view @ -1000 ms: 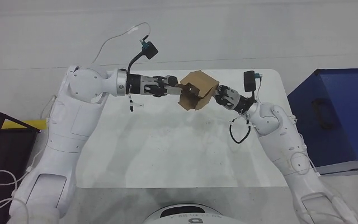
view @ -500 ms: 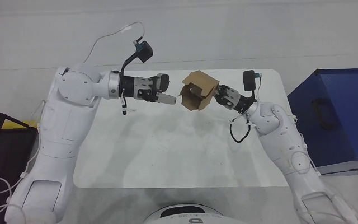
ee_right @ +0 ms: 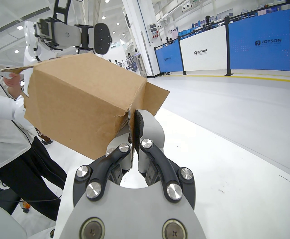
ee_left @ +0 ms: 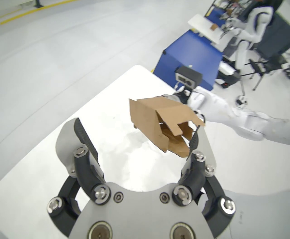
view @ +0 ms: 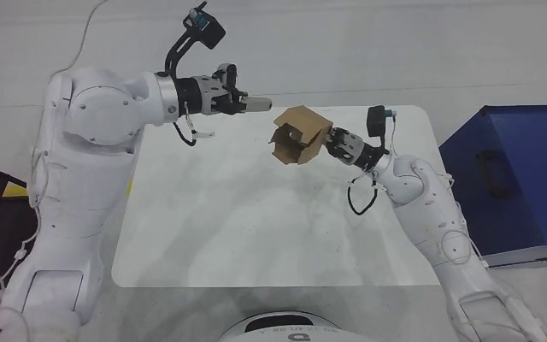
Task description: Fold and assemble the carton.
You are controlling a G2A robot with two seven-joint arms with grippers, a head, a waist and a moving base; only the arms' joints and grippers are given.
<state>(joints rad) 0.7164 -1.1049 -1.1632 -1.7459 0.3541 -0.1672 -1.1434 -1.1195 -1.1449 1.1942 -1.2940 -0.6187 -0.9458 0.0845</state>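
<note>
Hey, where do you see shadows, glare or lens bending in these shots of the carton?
Top view: even overhead light, the carton casting no hard shadow on the table. Left wrist view: a soft grey patch lies on the table under the carton. Right wrist view: ceiling lamps glare as bright spots, and the table edge bows.

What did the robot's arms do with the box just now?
The left claw drew away from the open end of the carton, toward the far edge of the table, and is open. The right claw stayed shut on the carton, holding it up in the same spot.
</note>
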